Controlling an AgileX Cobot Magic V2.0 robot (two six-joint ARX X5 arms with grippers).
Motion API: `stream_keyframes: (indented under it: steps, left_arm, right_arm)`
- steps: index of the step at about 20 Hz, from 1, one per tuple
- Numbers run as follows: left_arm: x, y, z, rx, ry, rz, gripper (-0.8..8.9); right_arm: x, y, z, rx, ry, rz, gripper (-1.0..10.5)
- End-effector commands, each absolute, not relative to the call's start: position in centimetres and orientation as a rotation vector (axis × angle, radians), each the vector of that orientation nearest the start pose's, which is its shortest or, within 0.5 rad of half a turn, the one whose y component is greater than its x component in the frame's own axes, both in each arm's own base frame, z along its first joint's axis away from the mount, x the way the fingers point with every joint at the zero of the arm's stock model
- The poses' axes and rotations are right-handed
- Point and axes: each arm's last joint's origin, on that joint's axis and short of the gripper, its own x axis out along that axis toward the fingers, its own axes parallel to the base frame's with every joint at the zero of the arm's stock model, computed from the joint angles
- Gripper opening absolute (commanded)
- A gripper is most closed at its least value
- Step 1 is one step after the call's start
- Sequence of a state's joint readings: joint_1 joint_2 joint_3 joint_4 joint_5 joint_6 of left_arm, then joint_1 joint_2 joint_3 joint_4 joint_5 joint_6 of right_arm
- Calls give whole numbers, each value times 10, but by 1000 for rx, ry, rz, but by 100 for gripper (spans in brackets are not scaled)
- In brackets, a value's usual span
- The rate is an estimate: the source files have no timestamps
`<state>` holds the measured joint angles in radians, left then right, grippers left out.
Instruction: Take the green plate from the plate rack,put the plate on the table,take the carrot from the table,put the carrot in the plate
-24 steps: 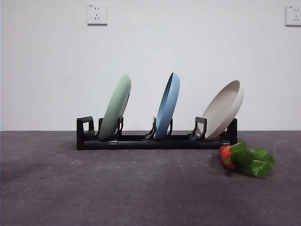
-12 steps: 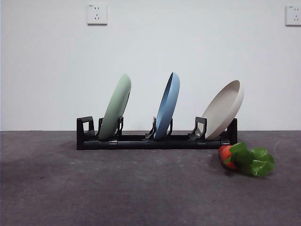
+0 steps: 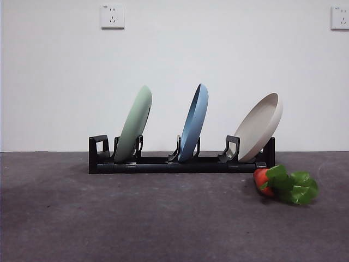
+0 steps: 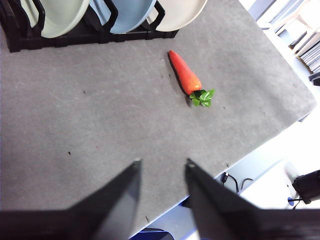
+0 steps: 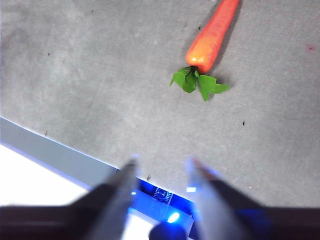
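The green plate (image 3: 134, 124) stands tilted in the leftmost slot of the black plate rack (image 3: 180, 162), and also shows in the left wrist view (image 4: 59, 15). The carrot (image 3: 284, 184) lies on the table (image 3: 136, 218) in front of the rack's right end, leaves toward the camera. It also shows in the left wrist view (image 4: 186, 75) and the right wrist view (image 5: 211, 37). My left gripper (image 4: 161, 165) is open and empty, high above the table near its front edge. My right gripper (image 5: 161, 164) is open and empty, above the table edge short of the carrot.
A blue plate (image 3: 194, 123) stands in the rack's middle slot and a beige plate (image 3: 257, 127) leans in the right slot. The table's front edge (image 5: 65, 150) runs under the right gripper. A white wall with sockets (image 3: 112, 16) stands behind.
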<state>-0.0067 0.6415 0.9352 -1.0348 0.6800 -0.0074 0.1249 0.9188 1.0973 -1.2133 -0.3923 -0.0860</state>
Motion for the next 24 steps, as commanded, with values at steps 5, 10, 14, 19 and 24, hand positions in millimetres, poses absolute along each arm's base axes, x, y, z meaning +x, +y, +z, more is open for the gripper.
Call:
stream_keyframes:
  steps: [5,10,14,19,24]
  left_arm:
    - [94,-20,336,-237,644,-691,538]
    - [117,-25,361,-207,604,-733,538]
    - [154,-38,380,-158,564,-772,534]
    - [218,-72,385,-71,506,-713,534]
    - [285,-113,354,-25,446,-679,534]
  right_arm:
    - [136,29,336,78,1012,511,661]
    - [136,29,336,80,1012,511,661]
    - [136,29,336,85,1014,507,661]
    - [136,29,336,85,1014,506,661]
    - [136,29,336,88,1015,504,660]
